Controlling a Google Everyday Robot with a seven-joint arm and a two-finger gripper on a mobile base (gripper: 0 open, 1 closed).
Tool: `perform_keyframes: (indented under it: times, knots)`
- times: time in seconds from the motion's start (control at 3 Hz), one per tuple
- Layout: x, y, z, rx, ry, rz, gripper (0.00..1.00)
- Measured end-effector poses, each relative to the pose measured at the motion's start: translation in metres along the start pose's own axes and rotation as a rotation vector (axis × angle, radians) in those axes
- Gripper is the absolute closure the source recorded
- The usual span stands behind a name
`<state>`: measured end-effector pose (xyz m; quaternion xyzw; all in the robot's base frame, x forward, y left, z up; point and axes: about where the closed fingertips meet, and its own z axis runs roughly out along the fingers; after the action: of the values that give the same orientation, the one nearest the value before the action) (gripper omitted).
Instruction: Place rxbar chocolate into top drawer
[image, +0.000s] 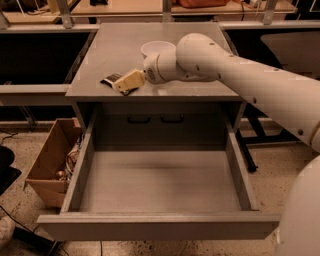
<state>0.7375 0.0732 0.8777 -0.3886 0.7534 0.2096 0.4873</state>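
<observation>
The rxbar chocolate (111, 79), a dark flat bar, lies on the grey cabinet top (100, 55) near its front left edge. My gripper (126, 82) with pale yellowish fingers is over the bar's right end and covers most of it. The top drawer (160, 225) is pulled fully open below the cabinet top, and nothing shows inside it. My white arm reaches in from the right.
A white bowl (156, 48) stands on the cabinet top just behind my wrist. A brown cardboard box (50, 165) with clutter sits on the floor left of the drawer. Dark shelving runs on both sides.
</observation>
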Motion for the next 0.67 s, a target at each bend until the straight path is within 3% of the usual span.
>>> perform_keyframes:
  times: [0.33,0.67]
  knots:
    - [0.010,0.002,0.013,-0.023,0.049,0.003,0.00]
    - [0.017,0.011,0.036,-0.081,0.137,-0.019,0.00]
